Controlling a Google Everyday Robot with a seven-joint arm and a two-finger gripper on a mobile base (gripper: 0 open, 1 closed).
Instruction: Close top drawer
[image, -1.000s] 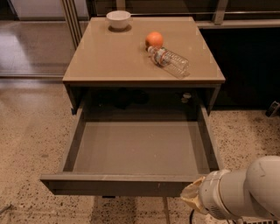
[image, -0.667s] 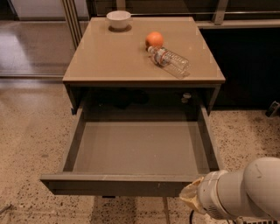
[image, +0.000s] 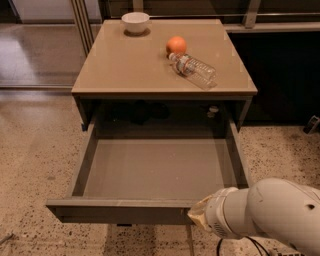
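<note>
My hand (image: 199, 219) is at the right end of the open top drawer's (image: 115, 211) front, the desk (image: 145, 65) lies straight beyond, and the hand is shut.

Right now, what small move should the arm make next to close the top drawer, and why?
Probably a straight push forward. The top drawer stands pulled far out, and the gripper sits at the right end of its front panel, low in the view, so a push there should start it sliding in.
</note>
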